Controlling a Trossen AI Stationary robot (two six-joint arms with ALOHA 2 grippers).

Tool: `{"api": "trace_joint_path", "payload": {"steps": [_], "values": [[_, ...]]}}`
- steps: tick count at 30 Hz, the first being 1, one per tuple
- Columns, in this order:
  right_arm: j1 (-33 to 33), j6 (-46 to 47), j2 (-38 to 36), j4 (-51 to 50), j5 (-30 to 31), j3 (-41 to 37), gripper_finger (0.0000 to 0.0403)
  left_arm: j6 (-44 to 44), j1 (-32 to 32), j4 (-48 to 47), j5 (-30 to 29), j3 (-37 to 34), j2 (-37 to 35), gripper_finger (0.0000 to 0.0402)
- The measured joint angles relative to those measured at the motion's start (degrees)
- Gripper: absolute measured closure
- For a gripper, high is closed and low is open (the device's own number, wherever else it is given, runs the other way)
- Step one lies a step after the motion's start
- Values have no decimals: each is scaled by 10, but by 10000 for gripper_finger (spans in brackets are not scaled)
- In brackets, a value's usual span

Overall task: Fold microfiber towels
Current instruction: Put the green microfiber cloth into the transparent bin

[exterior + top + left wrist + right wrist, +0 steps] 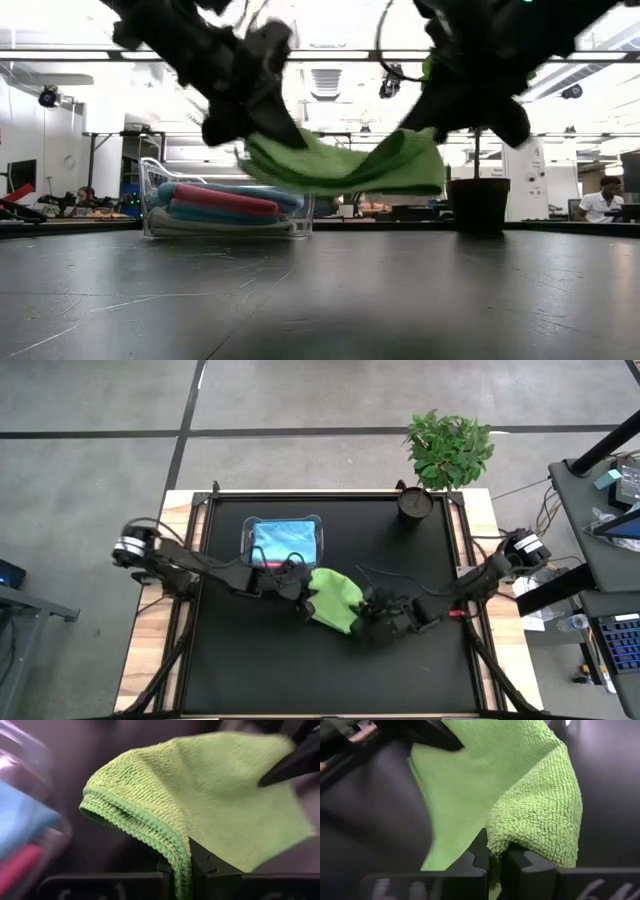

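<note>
Soft lime green microfiber towel (520, 795) pinched in right claw (495, 857), shut tight on one edge. Left claw (182, 865) shut tight on other edge. Towel hangs between both claws, lifted off black worktop (250, 660), near worktop middle. Long way of towel runs claw to claw. Clear plastic tub (284, 543) with blue and pink towels sits nearer back edge, left arm's side.

Grey floor (90, 400) with dark lines, potted plant (449, 448), bright ceiling lights (330, 25).
</note>
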Motion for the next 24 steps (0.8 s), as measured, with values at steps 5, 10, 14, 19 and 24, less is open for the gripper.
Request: {"api": "trace_joint_path", "payload": {"steps": [5,10,14,19,24], "values": [[-53,-154,-7,-2,-8,43,394,27,1,-63,-51,1,-69,400],[-121,-289,-7,-5,-60,94,394,38,5,-137,-100,3,-136,400],[-182,-372,-3,-4,-112,131,394,47,14,-173,-120,0,-177,400],[-256,-443,11,4,-202,174,394,60,41,-216,-147,0,-210,400],[-316,-486,41,2,-257,207,394,61,78,-260,-147,0,-225,400]]}}
